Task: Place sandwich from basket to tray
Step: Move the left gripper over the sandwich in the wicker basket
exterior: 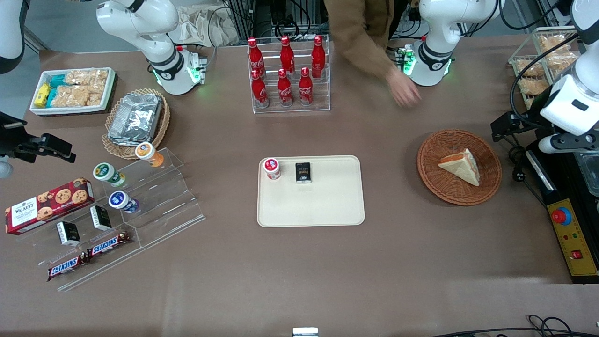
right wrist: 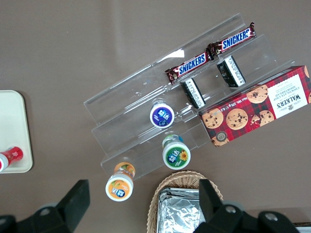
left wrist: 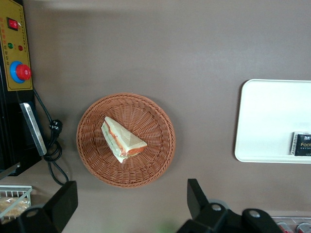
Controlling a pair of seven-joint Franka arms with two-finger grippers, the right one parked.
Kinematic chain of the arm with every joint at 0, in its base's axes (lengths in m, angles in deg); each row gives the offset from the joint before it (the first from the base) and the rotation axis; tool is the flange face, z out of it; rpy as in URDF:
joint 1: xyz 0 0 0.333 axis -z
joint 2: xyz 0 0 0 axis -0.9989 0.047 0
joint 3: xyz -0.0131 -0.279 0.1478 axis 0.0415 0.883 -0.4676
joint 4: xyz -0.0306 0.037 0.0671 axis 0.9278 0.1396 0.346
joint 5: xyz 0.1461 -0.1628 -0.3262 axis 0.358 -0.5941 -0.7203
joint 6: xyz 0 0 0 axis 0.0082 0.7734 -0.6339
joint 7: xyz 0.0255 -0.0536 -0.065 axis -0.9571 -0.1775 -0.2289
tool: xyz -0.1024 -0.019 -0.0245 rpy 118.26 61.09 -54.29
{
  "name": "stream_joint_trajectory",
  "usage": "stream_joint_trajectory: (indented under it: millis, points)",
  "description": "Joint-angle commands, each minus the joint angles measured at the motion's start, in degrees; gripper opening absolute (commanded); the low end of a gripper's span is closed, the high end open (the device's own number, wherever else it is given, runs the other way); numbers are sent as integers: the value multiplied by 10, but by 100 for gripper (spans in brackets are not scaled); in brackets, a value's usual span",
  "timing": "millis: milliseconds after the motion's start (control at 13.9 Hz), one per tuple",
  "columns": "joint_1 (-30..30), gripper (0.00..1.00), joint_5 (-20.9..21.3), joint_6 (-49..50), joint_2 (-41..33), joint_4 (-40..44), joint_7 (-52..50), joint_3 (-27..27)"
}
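Wicker cradles the sandwich [left wrist: 122, 140] in the basket [left wrist: 158, 114]; my hand [left wrist: 131, 204] hangs high above, fingers wide, empty. Soft bread may crush, or snag the weave, short of the tray [left wrist: 267, 121].

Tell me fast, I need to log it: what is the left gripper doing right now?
Left gripper: open, empty, raised above the table near the basket; the sandwich lies untouched in it.
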Motion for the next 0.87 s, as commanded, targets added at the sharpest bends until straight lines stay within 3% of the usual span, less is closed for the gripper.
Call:
stream_joint_trajectory:
  millis: [0, 216, 361, 577, 794]
  points:
    - [-1, 100, 5, 12, 7, 12, 4, -2]
    - [-2, 100, 6, 13, 16, 12, -5, -8]
    - [-1, 100, 1, 10, 17, -3, -79, -31]
    - [-1, 100, 4, -59, -19, -111, -111, -32]
    - [-1, 100, 5, -180, -58, -248, -241, -40]
